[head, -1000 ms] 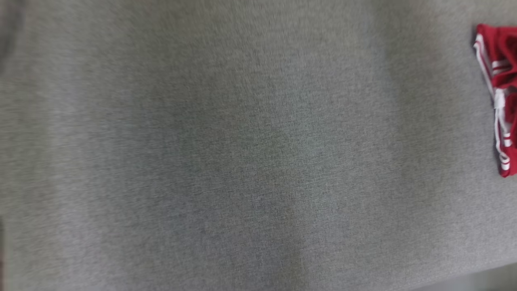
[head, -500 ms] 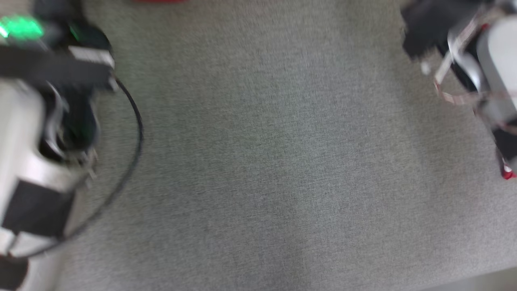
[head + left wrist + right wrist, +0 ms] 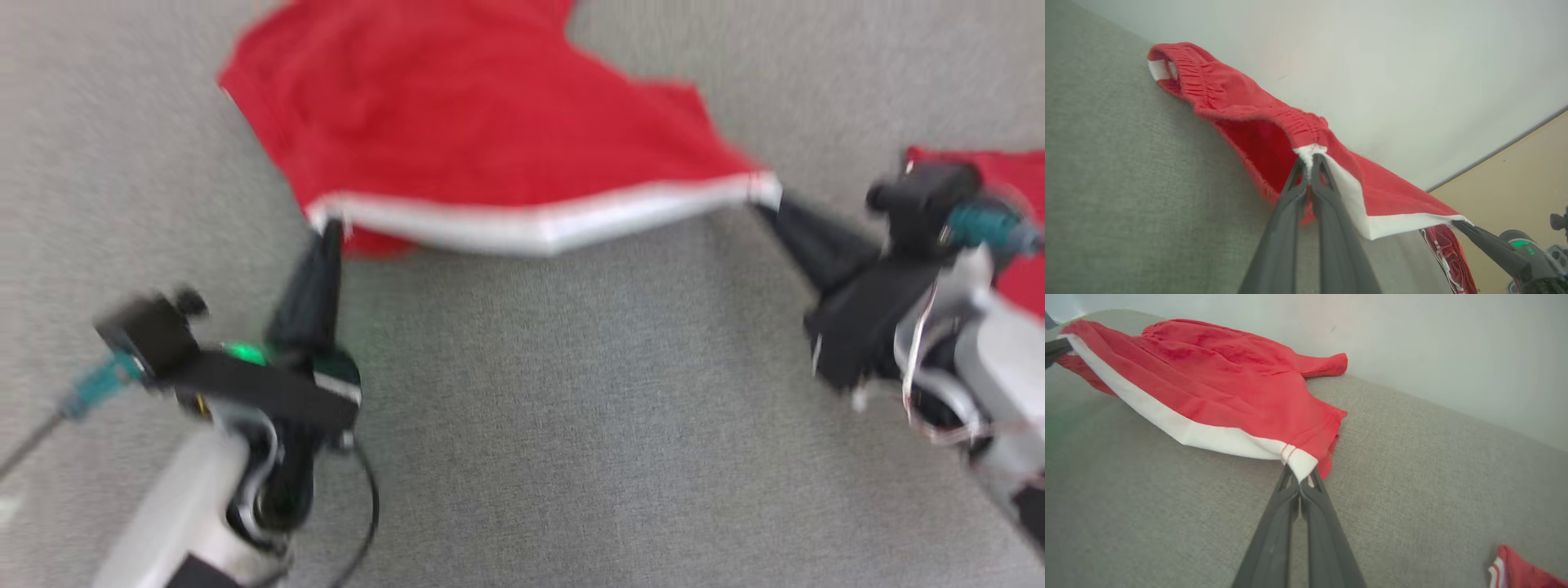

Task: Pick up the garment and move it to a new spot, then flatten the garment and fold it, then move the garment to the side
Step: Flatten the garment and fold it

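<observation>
A red garment (image 3: pixel 457 122) with a white side stripe lies stretched on the grey cloth surface (image 3: pixel 539 425). My left gripper (image 3: pixel 331 229) is shut on the stripe's left corner, seen up close in the left wrist view as gripper (image 3: pixel 1309 163) pinching the white edge of the garment (image 3: pixel 1249 118). My right gripper (image 3: pixel 763 200) is shut on the stripe's right corner, and in the right wrist view the gripper (image 3: pixel 1300 477) nips the white end of the garment (image 3: pixel 1216 379). The stripe sags between the two.
A second red garment with white trim (image 3: pixel 1012 229) lies at the right, behind my right wrist, also seen as garment (image 3: pixel 1519 571) and garment (image 3: pixel 1449 253). A pale wall (image 3: pixel 1412 343) runs along the surface's far edge.
The head camera has swung: earlier it showed bare grey cloth, then my two arms. Now the stretched red garment and both grippers holding it are in view.
</observation>
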`<state>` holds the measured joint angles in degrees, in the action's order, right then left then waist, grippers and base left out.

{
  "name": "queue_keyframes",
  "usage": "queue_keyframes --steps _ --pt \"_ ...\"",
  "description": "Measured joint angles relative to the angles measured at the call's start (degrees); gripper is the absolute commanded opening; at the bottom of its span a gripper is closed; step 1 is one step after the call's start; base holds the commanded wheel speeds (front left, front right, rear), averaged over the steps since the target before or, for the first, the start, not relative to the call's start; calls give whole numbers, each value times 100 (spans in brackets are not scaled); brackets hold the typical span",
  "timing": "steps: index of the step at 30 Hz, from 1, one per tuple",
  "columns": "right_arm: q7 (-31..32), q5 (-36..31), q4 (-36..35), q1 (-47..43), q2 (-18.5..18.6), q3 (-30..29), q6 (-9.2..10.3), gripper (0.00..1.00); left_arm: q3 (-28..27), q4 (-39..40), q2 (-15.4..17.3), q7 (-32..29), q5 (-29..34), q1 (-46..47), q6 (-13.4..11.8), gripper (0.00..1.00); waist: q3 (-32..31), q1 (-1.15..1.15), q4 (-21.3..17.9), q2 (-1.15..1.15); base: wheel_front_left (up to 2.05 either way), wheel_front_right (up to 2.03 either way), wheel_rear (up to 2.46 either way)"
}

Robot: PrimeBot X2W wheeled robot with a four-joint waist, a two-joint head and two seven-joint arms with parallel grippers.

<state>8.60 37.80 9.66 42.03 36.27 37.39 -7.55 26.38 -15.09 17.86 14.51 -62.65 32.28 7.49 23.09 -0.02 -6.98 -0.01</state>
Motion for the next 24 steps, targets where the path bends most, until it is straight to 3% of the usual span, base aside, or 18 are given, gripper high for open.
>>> queue_keyframes --steps 8,18,24 --pt "715 557 -422 -1088 389 -227 0 0 490 -298 179 -133 -155 -601 1 0 -700 0 70 0 0 0 0" --pt "2104 1245 -1143 -2712 769 -1006 0 0 1134 -85 627 -925 -426 -1478 1 0 -1417 1 218 0 0 0 0" --pt "2906 1462 -1628 -3745 794 -1595 0 0 1460 311 953 -1440 -505 -1968 -9 0 -1702 1 331 -1 0 0 0"
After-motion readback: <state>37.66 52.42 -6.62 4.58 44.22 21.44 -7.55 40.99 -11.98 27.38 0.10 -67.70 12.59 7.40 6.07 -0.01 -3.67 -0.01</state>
